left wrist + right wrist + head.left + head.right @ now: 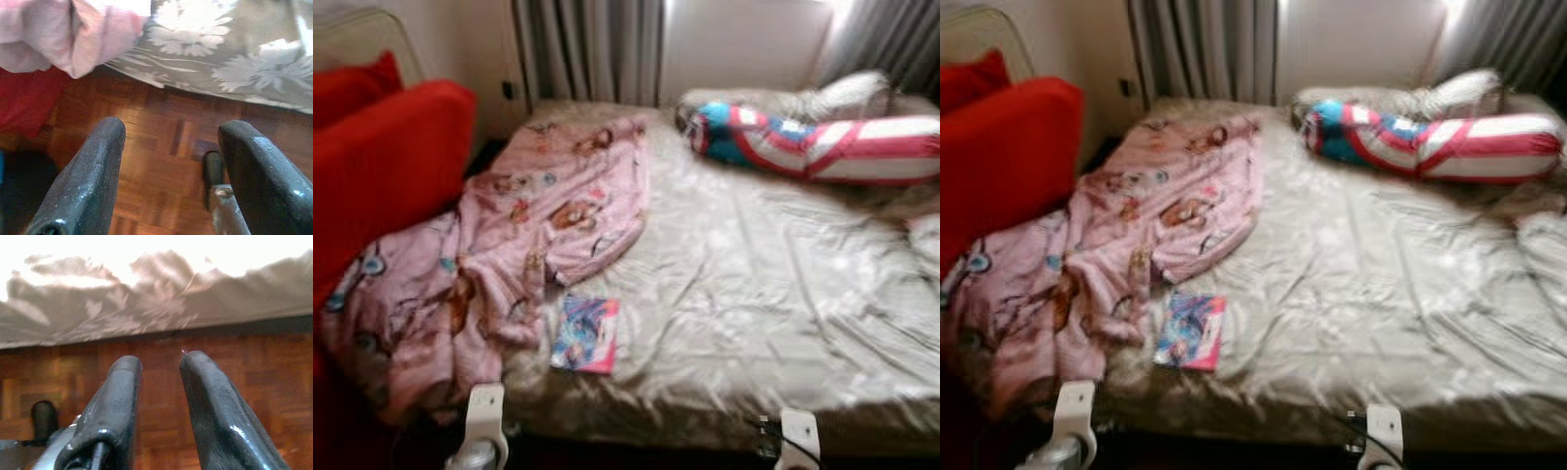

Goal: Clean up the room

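A crumpled pink cartoon-print blanket (pixel 529 235) lies over the left side of the bed and hangs off its near corner. A small colourful book (pixel 586 334) rests on the floral grey sheet (pixel 754 284) near the bed's front edge, just right of the blanket. A red, white and blue bolster pillow (pixel 822 142) lies across the head of the bed. Both arms hang low in front of the bed. My left gripper (pixel 171 129) is open wide over the wooden floor, below the blanket's hanging edge (pixel 73 34). My right gripper (pixel 160 360) is open by a narrow gap and holds nothing.
A red sofa (pixel 382 166) with a red cushion stands tight against the bed's left side. Grey curtains (pixel 587 49) hang behind the bed. A white fluffy pillow (pixel 847 93) lies behind the bolster. Parquet floor (pixel 254 377) runs along the bed's front edge.
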### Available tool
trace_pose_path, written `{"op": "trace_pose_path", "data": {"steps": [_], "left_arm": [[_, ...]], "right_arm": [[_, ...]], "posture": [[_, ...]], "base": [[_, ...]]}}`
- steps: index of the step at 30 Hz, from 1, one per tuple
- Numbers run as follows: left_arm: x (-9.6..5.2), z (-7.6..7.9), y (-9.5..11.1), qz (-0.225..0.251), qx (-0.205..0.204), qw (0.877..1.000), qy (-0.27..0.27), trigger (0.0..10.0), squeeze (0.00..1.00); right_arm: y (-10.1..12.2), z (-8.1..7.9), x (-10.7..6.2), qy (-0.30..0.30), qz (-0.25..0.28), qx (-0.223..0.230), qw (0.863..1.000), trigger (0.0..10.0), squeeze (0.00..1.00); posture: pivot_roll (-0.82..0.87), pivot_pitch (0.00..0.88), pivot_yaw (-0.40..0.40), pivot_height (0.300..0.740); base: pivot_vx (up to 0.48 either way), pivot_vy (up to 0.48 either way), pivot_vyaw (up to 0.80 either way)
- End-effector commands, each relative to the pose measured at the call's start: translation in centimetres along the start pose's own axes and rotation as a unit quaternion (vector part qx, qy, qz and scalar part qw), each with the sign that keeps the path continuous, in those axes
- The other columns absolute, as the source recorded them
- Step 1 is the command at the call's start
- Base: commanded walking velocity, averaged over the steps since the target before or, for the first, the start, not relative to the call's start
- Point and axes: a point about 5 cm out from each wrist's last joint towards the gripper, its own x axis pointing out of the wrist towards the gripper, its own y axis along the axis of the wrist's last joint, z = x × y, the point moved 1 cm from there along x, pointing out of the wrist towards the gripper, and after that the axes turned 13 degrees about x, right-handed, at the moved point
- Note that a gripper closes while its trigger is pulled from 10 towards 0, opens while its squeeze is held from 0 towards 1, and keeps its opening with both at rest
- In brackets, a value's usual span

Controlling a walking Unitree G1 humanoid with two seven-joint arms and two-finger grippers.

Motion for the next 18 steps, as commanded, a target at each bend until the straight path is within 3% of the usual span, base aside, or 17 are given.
{"op": "trace_pose_path", "data": {"steps": [1, 18], "left_arm": [[-0.01, 0.21, -0.19, -0.006, 0.005, 1.000, -0.005, 10.0, 0.00], [-0.01, 0.16, -0.21, -0.006, 0.006, 1.000, -0.005, 10.0, 0.00]], "right_arm": [[-0.32, 0.42, -0.09, -0.005, -0.006, 0.000, 1.000, 10.0, 0.00], [-0.36, 0.35, -0.09, -0.004, -0.006, 0.002, 1.000, 10.0, 0.00]], "posture": [[-0.07, 0.069, -0.032, 0.740], [-0.07, 0.069, -0.028, 0.740]], "base": [[0.000, 0.439, 0.00], [0.000, 0.423, 0.00]]}}
